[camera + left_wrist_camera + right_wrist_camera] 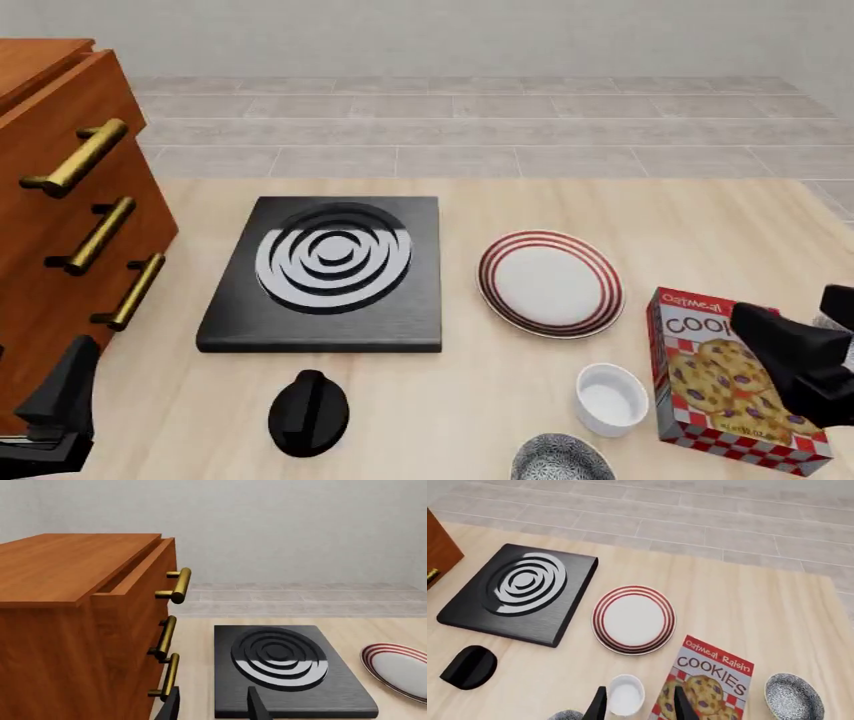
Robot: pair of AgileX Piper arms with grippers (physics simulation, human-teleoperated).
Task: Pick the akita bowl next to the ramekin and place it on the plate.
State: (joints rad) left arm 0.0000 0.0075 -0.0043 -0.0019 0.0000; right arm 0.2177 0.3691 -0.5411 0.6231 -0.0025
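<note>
step: reach for bowl | right pincer [639, 706] open, empty | bowl [562, 459] off to its left, touching nothing, beside cup [613, 398] | we move left over it, then descend, avoid cookie box [727, 380] | plate [550, 282] ahead

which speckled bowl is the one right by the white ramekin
The dark speckled bowl at the table's near edge, beside the small white ramekin; the other speckled bowl sits beyond the cookie box.
</note>
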